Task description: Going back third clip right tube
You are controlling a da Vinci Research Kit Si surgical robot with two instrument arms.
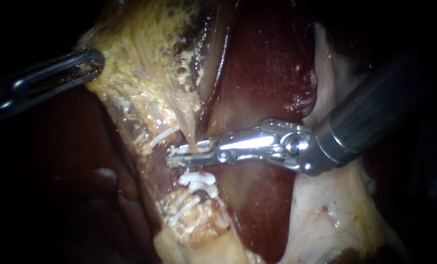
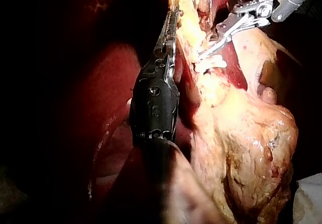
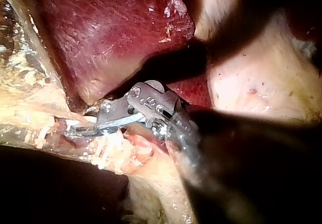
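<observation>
Right instrument (image 1: 191,151) was noted with jaws closed on the tube (image 1: 190,133), crosswise to its near-far run; white clips (image 1: 199,180) lay just nearer; exit judged rightward along its shaft

Light from the endoscope falls bright in the middle, while the edges sink to black. Hard glare flashes off the right instrument (image 1: 180,155) and the wet liver (image 1: 272,63). The left instrument (image 1: 89,61) lies in shadow.
</observation>
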